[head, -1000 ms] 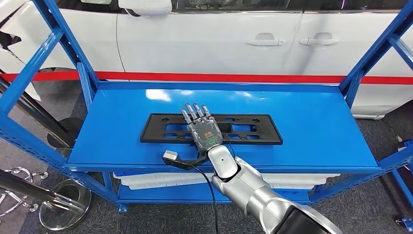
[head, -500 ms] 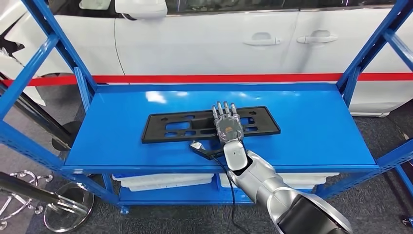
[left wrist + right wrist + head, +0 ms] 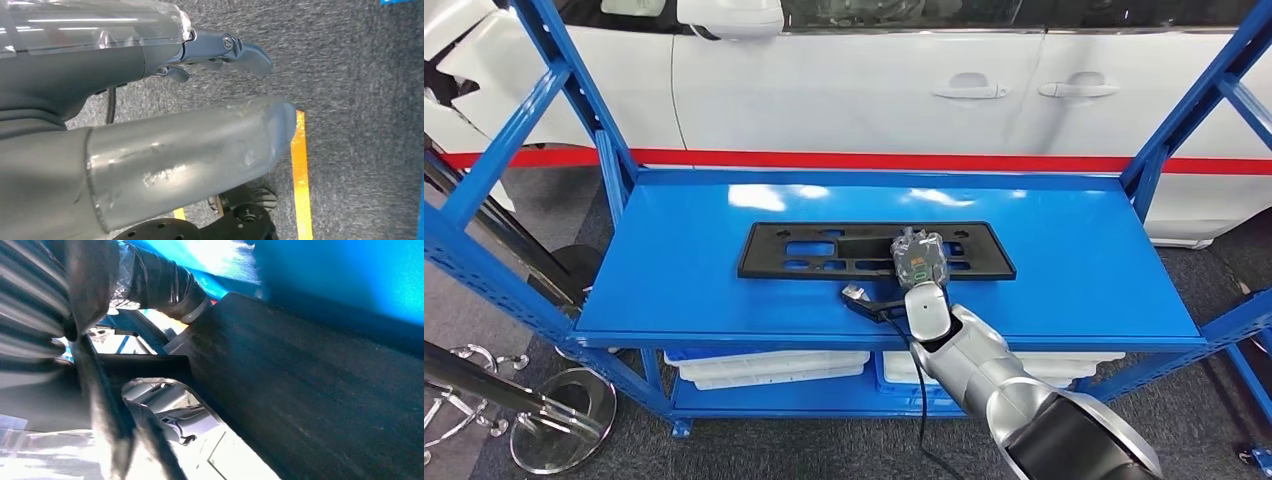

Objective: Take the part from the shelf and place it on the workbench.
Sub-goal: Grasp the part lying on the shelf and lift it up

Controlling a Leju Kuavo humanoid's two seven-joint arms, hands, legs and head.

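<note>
slippage is the risk: the right hand (image 3: 918,256) curls its fingers over 1 spot right of centre on the long, flat black plastic part (image 3: 824,249) lying on the glossy blue metal shelf (image 3: 674,260), so lifting could tip the far end. left hand (image 3: 165,130) hangs with nothing in it above grey carpet (image 3: 350,75); white car (image 3: 844,80) stands behind.

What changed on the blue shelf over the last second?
The right hand went from lying flat, fingers stretched over the flat black plastic frame part, to curling its fingers onto the part's right half, apparently taking hold. The camera shifted too, but the part itself has moved slightly. The part lies on the blue metal shelf as before.
</note>
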